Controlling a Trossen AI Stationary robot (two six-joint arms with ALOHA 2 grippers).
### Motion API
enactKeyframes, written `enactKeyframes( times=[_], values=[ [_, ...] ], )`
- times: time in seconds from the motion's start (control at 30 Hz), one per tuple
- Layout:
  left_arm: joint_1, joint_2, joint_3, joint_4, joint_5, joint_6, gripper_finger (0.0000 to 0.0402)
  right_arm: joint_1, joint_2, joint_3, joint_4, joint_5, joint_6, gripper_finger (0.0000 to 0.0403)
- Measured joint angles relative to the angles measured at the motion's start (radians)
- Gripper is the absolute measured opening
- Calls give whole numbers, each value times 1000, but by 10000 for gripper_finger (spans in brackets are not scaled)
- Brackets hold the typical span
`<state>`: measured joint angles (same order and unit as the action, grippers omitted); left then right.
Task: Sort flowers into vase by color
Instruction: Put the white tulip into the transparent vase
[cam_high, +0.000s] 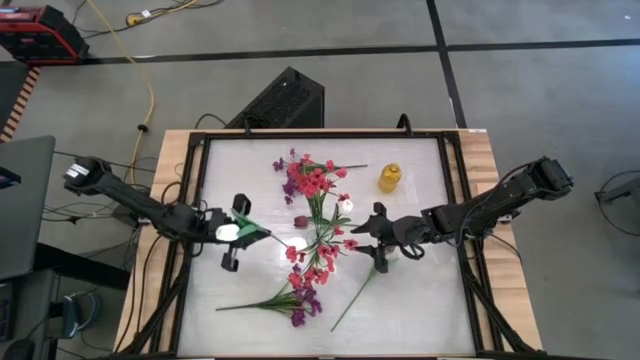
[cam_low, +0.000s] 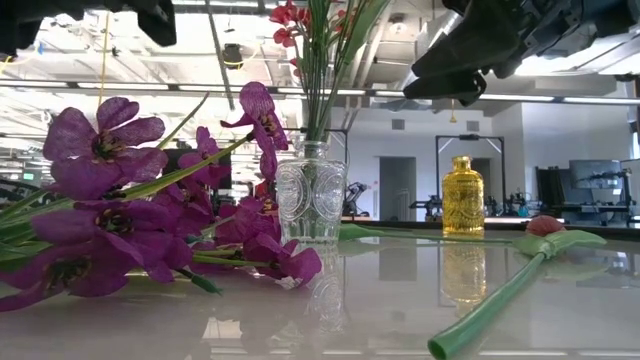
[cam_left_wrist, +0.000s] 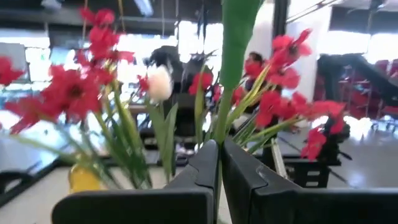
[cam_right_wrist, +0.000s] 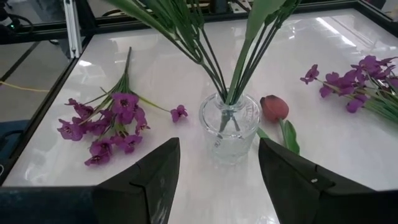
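Clear embossed glass vase (cam_right_wrist: 229, 127) standing upright near the middle of the white tabletop (cam_high: 420, 300), holding a bunch of thin green stalks topped with red-pink blossom clusters (cam_high: 312, 180). Whitish bud (cam_left_wrist: 159, 82) standing among those red blooms. Left gripper (cam_left_wrist: 219, 171) left of the vase, fingers closed tight on a thick green stalk (cam_left_wrist: 235, 56) that rises upright between them. Right gripper (cam_right_wrist: 214, 165) right of the vase and facing it, fingers spread wide, gripping nothing. Dark maroon tulip bud (cam_right_wrist: 273, 108) lying on the table just beside the vase, its leaf (cam_right_wrist: 288, 136) trailing away. Purple blossom clusters (cam_right_wrist: 109, 121) lying loose on the table on one side of the vase, further purple sprays (cam_right_wrist: 357, 78) on the other. Small amber glass bottle (cam_high: 389, 178) upright toward the far edge, well apart from the flowers.
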<state>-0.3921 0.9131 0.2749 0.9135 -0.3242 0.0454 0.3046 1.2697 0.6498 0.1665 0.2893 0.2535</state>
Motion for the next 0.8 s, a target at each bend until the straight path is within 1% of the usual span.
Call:
enactKeyframes(
  times=[0.13,0.23,0.3,0.47,0.6,0.7,0.8],
  values=[
    [0,32,1,109,1,69,0,0,0,0,0,1,0,244],
    [9,59,1,145,-18,117,0,0,0,0,10,4,0,244],
    [32,84,1,164,-25,120,0,0,0,0,18,5,1,244],
    [123,191,2,261,-17,47,0,0,0,0,40,5,0,244],
    [181,248,2,366,53,-2,0,0,0,0,44,5,0,244],
    [203,268,2,359,88,-51,0,0,0,0,44,4,0,244],
    [208,290,2,365,92,-59,0,0,0,0,44,4,0,244]
  ],
)
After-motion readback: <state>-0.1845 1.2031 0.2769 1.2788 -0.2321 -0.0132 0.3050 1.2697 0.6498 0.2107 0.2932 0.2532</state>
